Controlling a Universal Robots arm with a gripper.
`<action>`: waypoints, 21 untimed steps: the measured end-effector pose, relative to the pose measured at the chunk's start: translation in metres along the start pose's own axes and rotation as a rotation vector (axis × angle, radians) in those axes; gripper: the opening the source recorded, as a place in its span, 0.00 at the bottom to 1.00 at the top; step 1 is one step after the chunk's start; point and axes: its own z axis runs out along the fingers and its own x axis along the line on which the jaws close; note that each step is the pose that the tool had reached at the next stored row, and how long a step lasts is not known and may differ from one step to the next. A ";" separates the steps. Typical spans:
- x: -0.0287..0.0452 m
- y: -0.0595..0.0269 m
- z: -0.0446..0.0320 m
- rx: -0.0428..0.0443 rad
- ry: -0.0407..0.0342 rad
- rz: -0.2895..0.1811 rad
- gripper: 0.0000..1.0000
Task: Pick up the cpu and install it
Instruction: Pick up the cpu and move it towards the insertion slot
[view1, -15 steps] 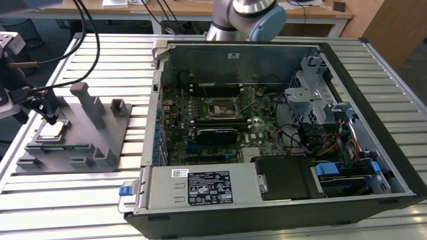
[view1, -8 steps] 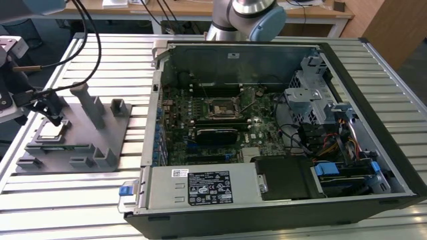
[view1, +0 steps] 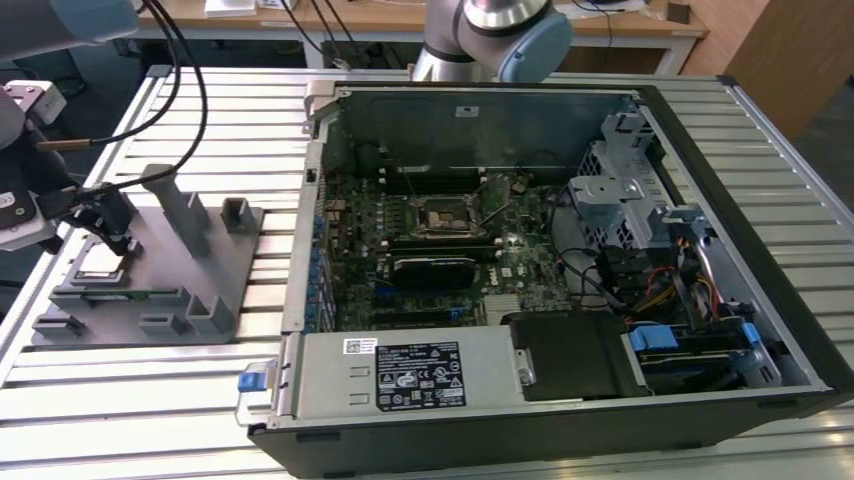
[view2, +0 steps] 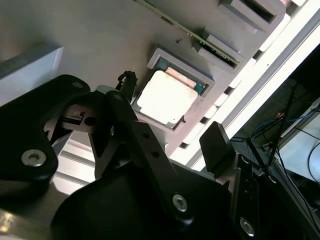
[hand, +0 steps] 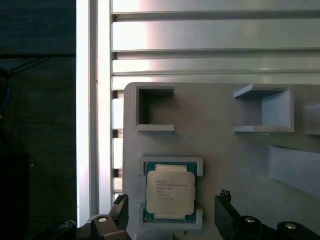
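Note:
The cpu (hand: 170, 189), a flat square chip with a silvery top, lies in a square recess of the grey fixture tray (hand: 220, 150). In the second wrist view the cpu (view2: 165, 97) sits in the same recess of the tray (view2: 90, 35). My gripper (hand: 172, 202) is open and hangs just above the chip, one black finger on each side of it, touching nothing. The second wrist view also has the gripper (view2: 172, 117) straddling the chip. In the exterior view the gripper (view1: 118, 240) is over the tray (view1: 174, 290) at the left, and the motherboard socket (view1: 441, 215) lies inside the open computer case.
The open computer case (view1: 747, 250) fills the exterior view's right, with its power supply (view1: 414, 375) in front and a drive cage (view1: 621, 195) inside. The tray has upright posts (view1: 180, 205) and several empty pockets (hand: 155, 107). Cables (view1: 180, 90) hang above the slatted metal table (view1: 134, 420).

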 end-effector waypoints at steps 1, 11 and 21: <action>0.0003 0.0001 0.0010 0.0000 0.0001 0.000 0.78; 0.0020 -0.0004 0.0121 -0.0002 -0.0012 0.014 0.78; 0.0019 -0.0007 0.0202 -0.0002 -0.0012 0.014 0.76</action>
